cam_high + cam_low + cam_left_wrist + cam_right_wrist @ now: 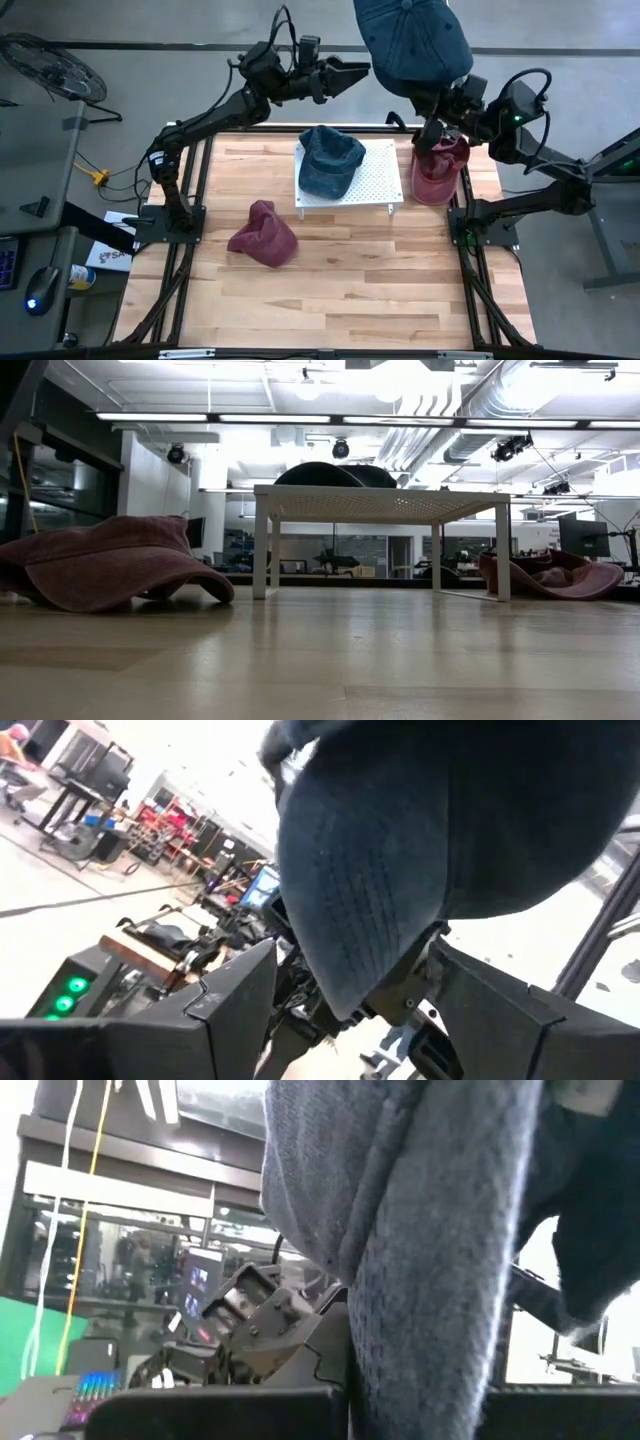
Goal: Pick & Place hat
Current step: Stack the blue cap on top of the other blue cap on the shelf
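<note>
A dark blue hat (415, 40) is held high above the table's far right by my right gripper (436, 108), which is shut on it. My left gripper (358, 70) is also raised and open, level, pointing right at that hat; in its wrist view the hat (420, 850) fills the space past its fingers. A second blue hat (330, 160) sits on a white perforated stand (385, 185). One maroon hat (263, 235) lies on the table's left middle. Another maroon hat (438, 170) lies right of the stand. My right gripper (385, 1005) pinches the blue hat's lower edge (350, 990) between its two fingers. The hat is lifted clear of the table and bulges above the fingers, hiding them in the high view. In its own wrist view, cloth (420, 1280) runs down between the fingers. My left gripper (350, 1020) stands open by the hat's lower part; whether it touches the cloth I cannot tell.
The white stand (380, 505) stands on four legs at the table's far middle. The wooden table's near half (340, 300) is bare. Dark frame rails run along both sides. Cables and a desk lie off the left edge.
</note>
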{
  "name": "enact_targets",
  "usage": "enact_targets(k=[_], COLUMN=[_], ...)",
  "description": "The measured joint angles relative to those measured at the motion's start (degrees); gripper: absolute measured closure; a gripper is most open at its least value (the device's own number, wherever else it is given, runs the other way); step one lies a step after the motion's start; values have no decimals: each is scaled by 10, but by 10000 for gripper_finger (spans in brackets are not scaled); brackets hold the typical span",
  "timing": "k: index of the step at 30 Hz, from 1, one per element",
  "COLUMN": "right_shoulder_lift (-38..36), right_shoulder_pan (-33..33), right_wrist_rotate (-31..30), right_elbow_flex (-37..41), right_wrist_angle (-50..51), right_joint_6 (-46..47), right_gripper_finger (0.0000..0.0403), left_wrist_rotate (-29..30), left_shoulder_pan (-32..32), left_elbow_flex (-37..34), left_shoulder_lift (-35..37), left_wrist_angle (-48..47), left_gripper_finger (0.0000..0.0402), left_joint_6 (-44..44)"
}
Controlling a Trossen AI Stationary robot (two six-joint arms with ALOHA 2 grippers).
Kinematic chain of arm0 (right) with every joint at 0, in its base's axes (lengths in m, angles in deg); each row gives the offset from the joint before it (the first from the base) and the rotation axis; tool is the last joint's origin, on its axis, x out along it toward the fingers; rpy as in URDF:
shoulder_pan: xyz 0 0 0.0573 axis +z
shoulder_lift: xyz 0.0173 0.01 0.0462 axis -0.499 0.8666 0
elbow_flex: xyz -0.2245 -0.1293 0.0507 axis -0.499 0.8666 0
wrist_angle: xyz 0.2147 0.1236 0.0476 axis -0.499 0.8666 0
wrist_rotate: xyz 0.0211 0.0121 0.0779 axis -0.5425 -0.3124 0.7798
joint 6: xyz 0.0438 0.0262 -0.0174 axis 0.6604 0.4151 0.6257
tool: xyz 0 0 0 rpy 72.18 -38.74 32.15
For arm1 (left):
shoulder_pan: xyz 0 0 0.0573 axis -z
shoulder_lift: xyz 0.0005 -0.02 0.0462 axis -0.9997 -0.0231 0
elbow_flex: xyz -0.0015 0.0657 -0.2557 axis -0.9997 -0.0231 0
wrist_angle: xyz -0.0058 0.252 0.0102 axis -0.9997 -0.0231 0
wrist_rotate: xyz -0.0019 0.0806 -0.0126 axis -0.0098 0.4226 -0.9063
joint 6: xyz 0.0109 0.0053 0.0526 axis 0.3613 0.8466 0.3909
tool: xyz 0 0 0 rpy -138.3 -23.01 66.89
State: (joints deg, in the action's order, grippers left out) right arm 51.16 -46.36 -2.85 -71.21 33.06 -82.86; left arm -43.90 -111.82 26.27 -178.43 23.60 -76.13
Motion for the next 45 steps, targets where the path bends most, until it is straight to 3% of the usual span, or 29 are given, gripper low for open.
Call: enact_targets(k=[13,28,35,45], right_shoulder_lift=[18,18,18,0], right_shoulder_pan=[-42,-76,-76,-76], right_wrist_rotate=[42,83,71,14], right_elbow_flex=[0,-1,-1,1], right_wrist_angle=[-7,-9,-6,22], right_joint_6=[33,67,83,106], right_gripper_finger=[399,398,368,308], left_wrist_rotate=[34,41,22,32], left_shoulder_pan=[18,18,18,18], left_elbow_flex=[-1,-1,0,1], left_shoulder_lift=[-48,-48,-46,-47], left_wrist_angle=[124,122,135,126], left_gripper_finger=[149,298,384,392], left_joint_6=[-55,-53,-50,-39])
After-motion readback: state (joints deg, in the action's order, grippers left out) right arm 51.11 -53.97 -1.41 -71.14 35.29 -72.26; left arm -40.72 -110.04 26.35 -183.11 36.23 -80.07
